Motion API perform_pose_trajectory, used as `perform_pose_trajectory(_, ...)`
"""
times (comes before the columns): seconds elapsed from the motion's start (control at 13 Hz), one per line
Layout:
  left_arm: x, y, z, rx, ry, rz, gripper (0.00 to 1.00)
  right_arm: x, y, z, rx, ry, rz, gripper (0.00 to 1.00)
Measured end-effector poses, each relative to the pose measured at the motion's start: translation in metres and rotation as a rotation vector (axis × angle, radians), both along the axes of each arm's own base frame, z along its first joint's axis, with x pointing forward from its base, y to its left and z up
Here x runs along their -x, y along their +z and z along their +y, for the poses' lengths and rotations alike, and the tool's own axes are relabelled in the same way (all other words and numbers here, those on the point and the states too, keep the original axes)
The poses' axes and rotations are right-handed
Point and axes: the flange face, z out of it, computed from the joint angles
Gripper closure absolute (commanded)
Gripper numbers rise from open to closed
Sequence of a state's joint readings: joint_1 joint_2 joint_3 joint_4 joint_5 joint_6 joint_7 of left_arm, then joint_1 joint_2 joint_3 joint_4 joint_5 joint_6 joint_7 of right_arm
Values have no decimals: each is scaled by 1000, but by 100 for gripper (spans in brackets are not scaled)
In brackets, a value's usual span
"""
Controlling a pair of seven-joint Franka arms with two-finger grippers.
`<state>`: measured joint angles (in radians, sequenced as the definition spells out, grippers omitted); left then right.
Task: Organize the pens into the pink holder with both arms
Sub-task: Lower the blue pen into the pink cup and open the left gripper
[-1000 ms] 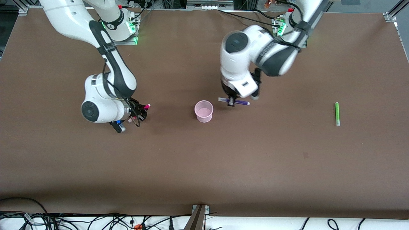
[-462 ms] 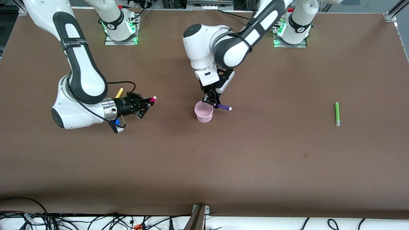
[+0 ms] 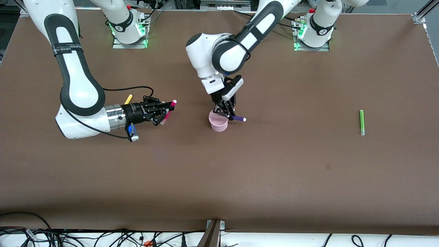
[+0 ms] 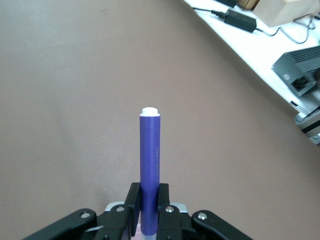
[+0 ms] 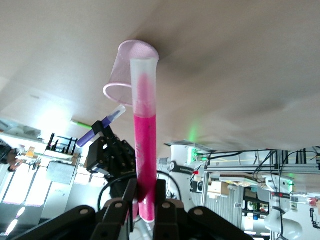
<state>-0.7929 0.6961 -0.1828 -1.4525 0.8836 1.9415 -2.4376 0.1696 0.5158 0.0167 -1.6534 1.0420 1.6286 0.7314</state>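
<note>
1. Brown table (image 3: 240, 178) covered most of the front view.
2. Small dark mark (image 3: 328, 166) sat on the table toward the left arm's end.
3. Tangled black cables (image 3: 85, 236) lay on the white strip along the table's near edge.
4. Metal bracket (image 3: 214, 230) stood at the middle of that edge.
5. Grey box (image 4: 300, 75) and black power adapter (image 4: 240, 21) sat off the table in the left wrist view.

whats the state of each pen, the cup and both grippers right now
purple pen: held in the left gripper, over the cup's rim
pink pen: held in the right gripper, in the air
yellow pen: lying on the table
green pen: lying on the table
pink cup: upright, no pen inside
</note>
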Motion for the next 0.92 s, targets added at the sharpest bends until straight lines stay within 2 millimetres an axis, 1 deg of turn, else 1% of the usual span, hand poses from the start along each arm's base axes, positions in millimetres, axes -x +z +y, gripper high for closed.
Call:
perform_pose_trajectory(0.15,1,1,-11,-5,7,-22,100,-1,-4,0,-39,-13,21,100)
perform_pose_trajectory(0.31,-1,-11,-14,-30,16,-32,100,-1,-11,-5,-76,-12,32,100)
perform_pose_trajectory(0.54,4,-30,-19,-57,11,-38,100,-2,-20,-14,-100,-10,40,100)
perform_pose_trajectory(0.62,4,-32,-20,-59,10,-39,97,-2,-20,-14,-101,-10,40,100)
perform_pose_trajectory(0.69,5,-31,-21,-59,9,-40,88,-2,-20,-14,-102,-10,40,100)
perform_pose_trajectory(0.77,5,-31,-22,-57,7,-42,67,-2,-20,-14,-104,-11,41,100)
perform_pose_trajectory(0.85,7,-30,-23,-57,5,-43,50,-2,-20,-13,-109,-15,42,100)
perform_pose_trajectory(0.92,9,-30,-25,-59,3,-43,27,-2,-21,-13,-111,-17,44,100)
